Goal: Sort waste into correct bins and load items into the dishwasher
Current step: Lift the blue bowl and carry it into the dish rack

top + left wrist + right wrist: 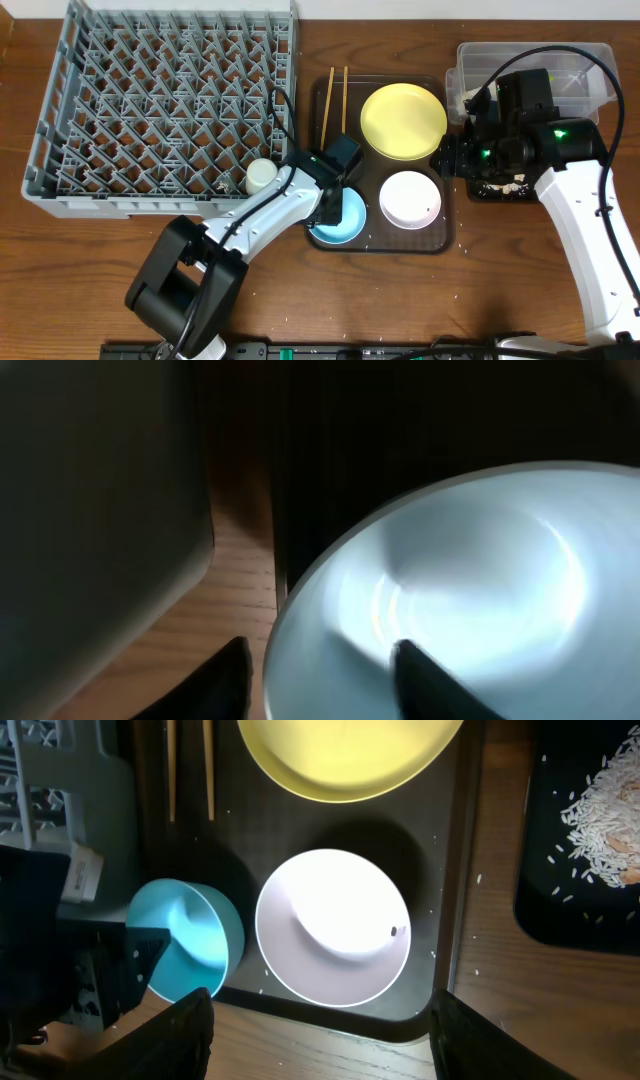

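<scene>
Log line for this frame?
left gripper open astride light blue bowl rim | right gripper open, empty | white cup in dish rack | yellow plate, white bowl, chopsticks on brown tray

looks like a robot lab bench staged as a kitchen cleanup: wood table (500, 300), left arm (270, 205) & right arm (590, 230) w/ loose cables (560, 52), grey dish rack (150, 110), brown tray (440, 240) of dishes.

i saw the dish rack (160, 100) at upper left, the cup (261, 175) in its lower right corner, the serving tray (400, 240) just right.
</scene>
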Robot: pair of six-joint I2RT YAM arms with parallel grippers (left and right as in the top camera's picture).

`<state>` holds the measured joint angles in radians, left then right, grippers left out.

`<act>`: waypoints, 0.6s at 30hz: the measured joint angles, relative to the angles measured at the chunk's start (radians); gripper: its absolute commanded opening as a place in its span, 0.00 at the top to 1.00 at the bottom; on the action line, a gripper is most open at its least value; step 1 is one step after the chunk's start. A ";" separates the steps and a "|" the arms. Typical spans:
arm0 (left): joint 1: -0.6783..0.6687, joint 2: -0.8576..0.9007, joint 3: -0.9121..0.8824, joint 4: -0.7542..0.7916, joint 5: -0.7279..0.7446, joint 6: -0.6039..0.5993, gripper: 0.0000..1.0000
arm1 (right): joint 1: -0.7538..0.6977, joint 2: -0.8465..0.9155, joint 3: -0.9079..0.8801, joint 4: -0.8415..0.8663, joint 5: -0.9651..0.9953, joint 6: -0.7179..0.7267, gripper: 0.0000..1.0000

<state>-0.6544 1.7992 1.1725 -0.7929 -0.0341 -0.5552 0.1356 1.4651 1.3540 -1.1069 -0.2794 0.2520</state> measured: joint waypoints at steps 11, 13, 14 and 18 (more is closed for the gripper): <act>0.000 0.000 0.000 0.005 0.010 -0.002 0.70 | 0.000 0.000 0.000 0.027 0.000 0.000 0.34; 0.000 0.000 0.000 0.005 0.023 -0.011 0.69 | 0.000 0.000 0.000 0.027 0.000 0.000 0.35; 0.000 0.000 0.000 0.005 0.029 -0.018 0.69 | 0.000 0.000 0.000 0.028 0.000 0.000 0.35; 0.000 0.000 0.000 0.005 0.040 -0.031 0.70 | 0.000 0.000 0.000 0.038 0.000 0.000 0.35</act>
<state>-0.6544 1.7992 1.1728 -0.7883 0.0059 -0.5858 0.1356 1.4651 1.3540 -1.0691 -0.2798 0.2520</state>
